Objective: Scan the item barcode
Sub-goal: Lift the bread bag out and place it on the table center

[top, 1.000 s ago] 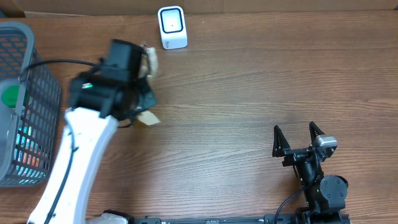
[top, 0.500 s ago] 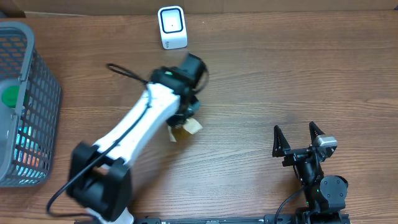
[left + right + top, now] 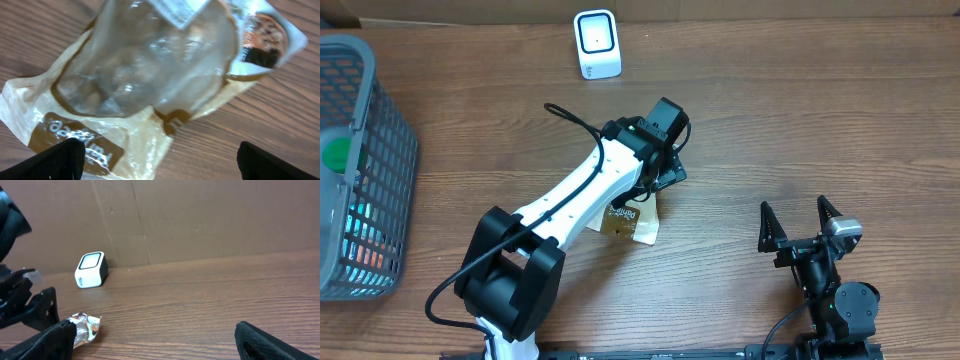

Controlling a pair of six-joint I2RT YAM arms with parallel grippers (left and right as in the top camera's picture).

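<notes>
The item is a clear snack packet (image 3: pixel 632 222) with tan and brown print, lying flat on the wooden table near the middle. It fills the left wrist view (image 3: pixel 150 75), with a white label (image 3: pixel 177 10) at its top edge. My left gripper (image 3: pixel 655 185) hovers just over the packet (image 3: pixel 86 326), open; its fingertips stand wide apart at the bottom corners of its own view (image 3: pixel 160 160), holding nothing. The white scanner (image 3: pixel 597 43) stands upright at the table's back edge (image 3: pixel 91 270). My right gripper (image 3: pixel 795 210) rests open and empty at the front right (image 3: pixel 155 335).
A grey wire basket (image 3: pixel 380 150) with several items inside stands at the far left. A brown cardboard wall (image 3: pixel 200 220) closes off the back of the table. The left arm (image 3: pixel 570 200) stretches diagonally from the front left.
The left arm swung from beside the basket to the middle of the table with the packet. Its gripper has opened and the packet now lies on the table.
</notes>
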